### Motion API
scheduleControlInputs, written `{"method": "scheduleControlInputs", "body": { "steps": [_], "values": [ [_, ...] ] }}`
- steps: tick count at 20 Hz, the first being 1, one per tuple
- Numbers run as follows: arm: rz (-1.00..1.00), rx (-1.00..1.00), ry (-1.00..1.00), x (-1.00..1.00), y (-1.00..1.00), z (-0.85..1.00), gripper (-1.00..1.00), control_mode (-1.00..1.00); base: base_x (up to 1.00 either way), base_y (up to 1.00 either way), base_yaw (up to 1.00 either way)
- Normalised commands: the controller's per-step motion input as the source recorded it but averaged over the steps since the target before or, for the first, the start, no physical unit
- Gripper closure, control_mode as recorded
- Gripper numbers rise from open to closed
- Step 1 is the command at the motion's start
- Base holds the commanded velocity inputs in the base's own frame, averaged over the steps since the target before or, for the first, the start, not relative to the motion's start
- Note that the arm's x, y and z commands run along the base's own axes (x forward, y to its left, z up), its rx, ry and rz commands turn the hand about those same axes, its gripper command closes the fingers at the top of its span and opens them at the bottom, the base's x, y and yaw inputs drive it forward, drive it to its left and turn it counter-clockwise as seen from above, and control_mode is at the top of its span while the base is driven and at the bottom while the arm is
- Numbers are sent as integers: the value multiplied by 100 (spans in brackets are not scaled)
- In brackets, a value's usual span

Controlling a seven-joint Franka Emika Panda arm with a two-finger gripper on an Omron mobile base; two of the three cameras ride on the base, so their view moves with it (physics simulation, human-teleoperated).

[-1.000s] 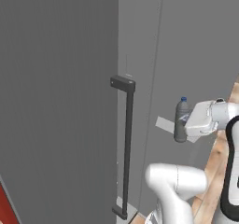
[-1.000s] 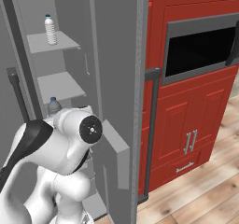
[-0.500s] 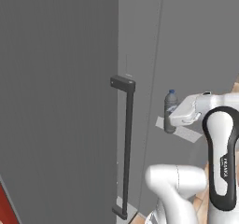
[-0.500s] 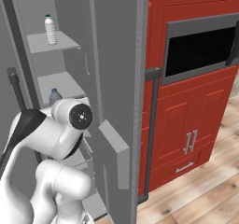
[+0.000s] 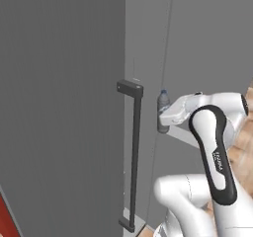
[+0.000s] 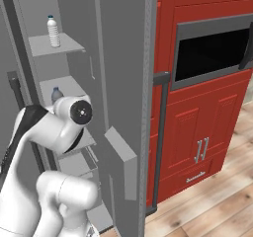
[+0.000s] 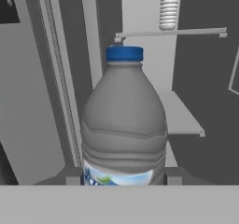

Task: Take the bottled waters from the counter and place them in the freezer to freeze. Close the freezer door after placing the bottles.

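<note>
A simulated kitchen with a pale wood-plank floor (image 6: 217, 201) and red tall cabinets (image 6: 202, 132) that house a dark built-in oven (image 6: 210, 53). Beside them stands the freezer (image 6: 74, 14), a tall grey unit whose interior of pale grey shelves is exposed. The freezer door (image 5: 59, 107), a plain grey panel with a long dark vertical bar handle (image 5: 133, 157), stands swung open and takes up the right side of the left base view. The white arm reaches in past the door's edge, and its gripper (image 5: 163, 125) is clamped on a bottled water (image 7: 123, 125), a translucent grey-blue bottle with a blue cap, held upright, with the two dark fingers low against its sides near the label. That bottle is at the freezer's opening, near a middle shelf (image 7: 179, 113). A second bottle (image 6: 53, 31) already stands upright on the upper shelf (image 6: 54, 44). The step in hand appears to be setting the carried bottle onto a shelf. To do it well, the arm would likely need to keep the bottle vertical, carry it well inside the shelf edge, lower it until its base rests flat, and only then release, drawing straight back so the fingers do not tip it.
</note>
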Motion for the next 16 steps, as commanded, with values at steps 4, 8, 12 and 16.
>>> {"method": "scheduleControlInputs", "body": {
  "steps": [4,8,12,16],
  "values": [
    [8,-1,1,57,18,0,100,-100,0,0,0],
    [4,0,0,53,5,-3,100,-100,0,0,0],
    [0,0,0,29,0,-2,100,-100,0,0,0],
    [-1,0,0,10,13,-4,100,-100,0,0,0]
  ]
}}
